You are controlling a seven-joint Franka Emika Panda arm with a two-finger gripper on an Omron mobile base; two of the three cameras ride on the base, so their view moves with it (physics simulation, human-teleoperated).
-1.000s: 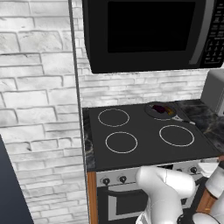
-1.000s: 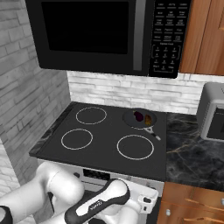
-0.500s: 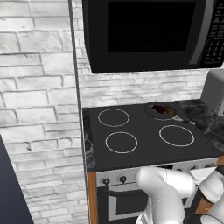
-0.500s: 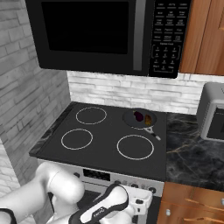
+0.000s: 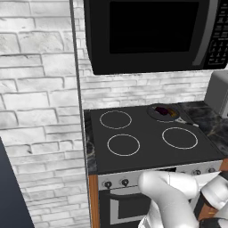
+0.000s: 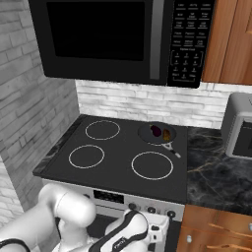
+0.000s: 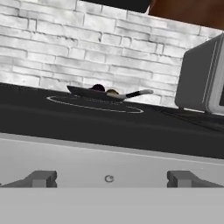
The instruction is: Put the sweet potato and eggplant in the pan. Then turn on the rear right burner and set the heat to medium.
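The pan (image 6: 157,133) sits on the cooktop's rear right burner and covers it. The dark purple eggplant (image 6: 155,130) and the reddish-brown sweet potato (image 6: 167,134) lie side by side inside it. In the left base view the pan (image 5: 163,111) holds both pieces too. The hand view looks low across the glass at the pan (image 7: 94,92), with the eggplant (image 7: 98,88) and the sweet potato (image 7: 113,92) showing above its rim. My gripper (image 7: 113,178) is open and empty, close in front of the stove's pale control panel, well below and short of the pan.
Three bare white rings mark the other zones, the front right ring (image 6: 152,165) nearest the pan. Round knobs (image 6: 151,210) line the front panel. A grey toaster oven (image 6: 239,127) stands on the dark counter to the right. A black microwave (image 6: 113,39) hangs overhead.
My arm has sunk lower in front of the stove, bringing the hand down to the control panel. The pan and both vegetables have not moved. The gripper stays open.
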